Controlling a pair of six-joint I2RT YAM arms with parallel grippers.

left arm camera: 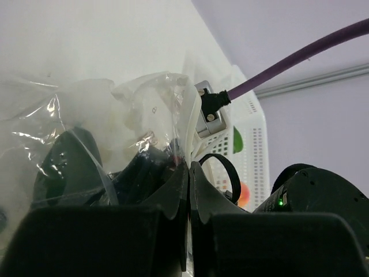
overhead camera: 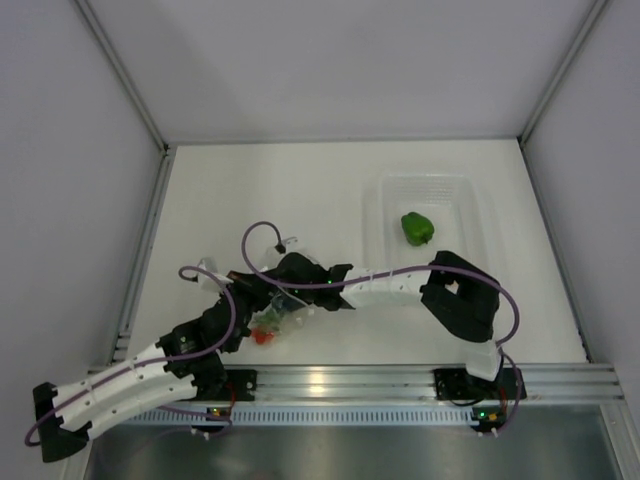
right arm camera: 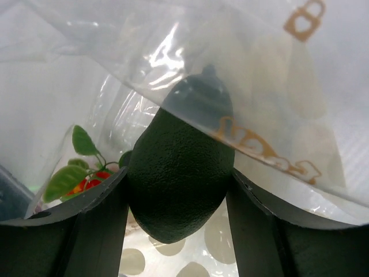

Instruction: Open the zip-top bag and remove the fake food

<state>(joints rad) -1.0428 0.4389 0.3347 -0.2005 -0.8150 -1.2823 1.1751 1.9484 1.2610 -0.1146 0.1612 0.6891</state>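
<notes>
The clear, crinkly zip-top bag [overhead camera: 272, 318] lies near the table's front left, between both grippers. My left gripper [left arm camera: 189, 164] is shut on the bag's edge [left arm camera: 144, 109]. My right gripper [right arm camera: 179, 176] reaches inside the bag [right arm camera: 277, 75] and is shut on the dark green avocado [right arm camera: 179, 184]. The red tomatoes on a green sprig [right arm camera: 81, 176] lie inside the bag, also seen from above [overhead camera: 263, 336]. The green pepper [overhead camera: 417, 228] sits in the clear tray [overhead camera: 470, 195]. An orange-pink peach [left arm camera: 244, 193] shows behind the tray wall in the left wrist view.
The rigid clear tray stands at the right, its perforated wall [left arm camera: 253, 138] well to the right of the left gripper. A purple cable [overhead camera: 262, 232] loops over the right arm. White walls enclose the table on three sides; an aluminium rail [overhead camera: 400, 380] runs along the front edge.
</notes>
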